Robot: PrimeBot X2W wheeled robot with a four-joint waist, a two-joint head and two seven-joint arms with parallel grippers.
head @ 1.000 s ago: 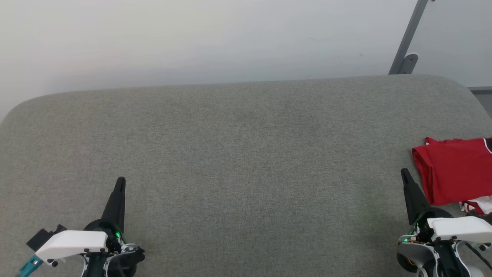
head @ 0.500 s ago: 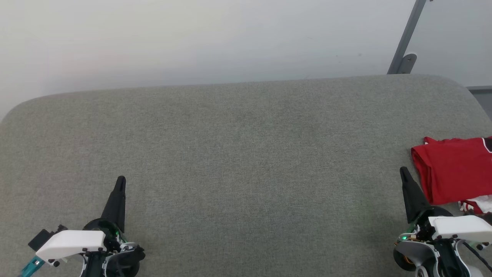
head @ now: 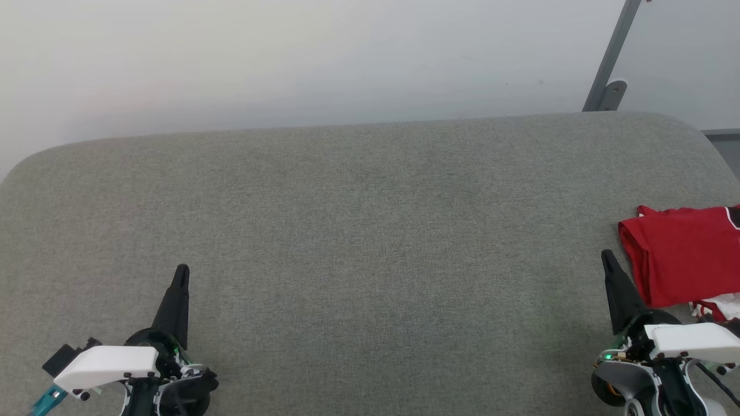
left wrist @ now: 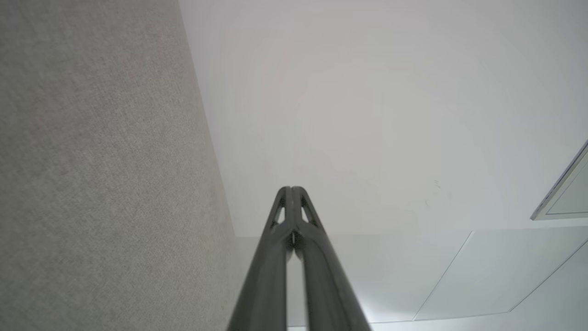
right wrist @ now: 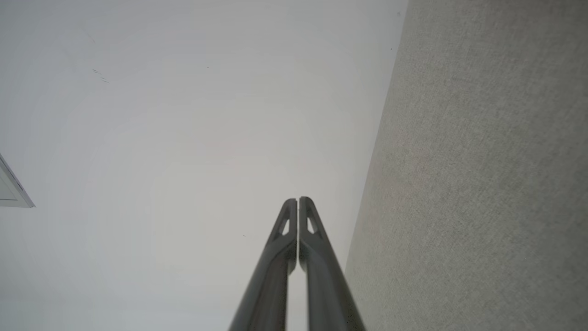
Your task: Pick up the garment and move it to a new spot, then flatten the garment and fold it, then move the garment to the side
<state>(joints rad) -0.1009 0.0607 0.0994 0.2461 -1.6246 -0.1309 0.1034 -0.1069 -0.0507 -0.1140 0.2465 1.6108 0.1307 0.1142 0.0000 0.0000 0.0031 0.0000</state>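
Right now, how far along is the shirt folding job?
Done, it seems: the shirt lies folded at the right side of the grey cushion. In hand: nothing, the left gripper and right gripper are shut and empty. Left: probably nothing.

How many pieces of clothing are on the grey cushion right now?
1: the red garment at the right edge of the cushion, cut off by the frame; more could lie beyond.
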